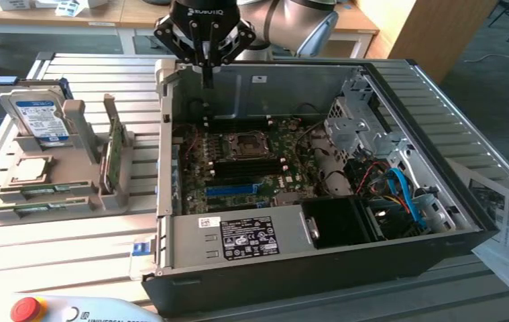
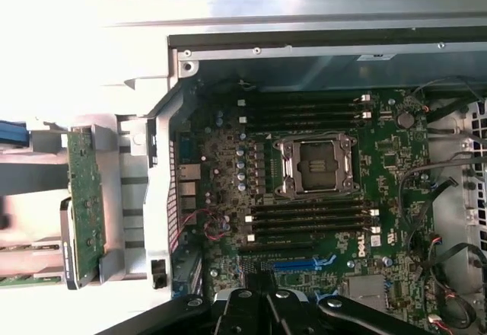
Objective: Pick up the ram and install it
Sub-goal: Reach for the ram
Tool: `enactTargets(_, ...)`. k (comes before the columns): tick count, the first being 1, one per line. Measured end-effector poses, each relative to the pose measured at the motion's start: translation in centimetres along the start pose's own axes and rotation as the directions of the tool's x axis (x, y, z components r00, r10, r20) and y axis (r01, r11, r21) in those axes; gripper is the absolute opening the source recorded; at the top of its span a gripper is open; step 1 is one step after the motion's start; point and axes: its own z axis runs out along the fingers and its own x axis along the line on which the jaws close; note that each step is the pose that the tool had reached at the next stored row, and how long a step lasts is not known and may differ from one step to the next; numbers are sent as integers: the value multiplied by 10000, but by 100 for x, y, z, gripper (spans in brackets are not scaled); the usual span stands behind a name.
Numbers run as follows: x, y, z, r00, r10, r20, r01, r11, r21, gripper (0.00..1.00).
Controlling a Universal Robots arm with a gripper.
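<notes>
Exterior view: the gripper [image 1: 208, 82] hangs over the back wall of the open computer case [image 1: 469, 221], its fingers pressed together with nothing between them, tips pointing down toward the motherboard [image 1: 236, 168]. The ram [image 1: 47, 190] lies flat at the near end of the grey holder [image 1: 75, 114], which sits on the slatted table [image 1: 58, 255] at the exterior view's left of the case, well apart from the claw. A second green stick [image 1: 37, 209] lies just beside it. They look alike from this angle, so which one the task means is not certain. In the same holder a hard drive [image 1: 37, 114] stands upright at the far end, a processor [image 1: 29, 169] lies flat in the middle, and a wider green card [image 1: 114, 151] stands on edge along the side nearest the case.

In the wrist view the clenched gripper [image 2: 262, 282] reaches over the board near the blue slot [image 2: 300, 264]. Beyond it lie a bank of black memory slots [image 2: 312, 221], bare, the processor socket [image 2: 316, 166], and a further bank of slots [image 2: 304, 110]. The wider card [image 2: 85, 198] shows outside the case wall.
</notes>
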Motion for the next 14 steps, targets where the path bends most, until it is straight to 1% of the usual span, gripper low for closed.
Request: enactTargets(14, 242, 8, -6, 10000, 1, 0, -1, 10000, 1, 11)
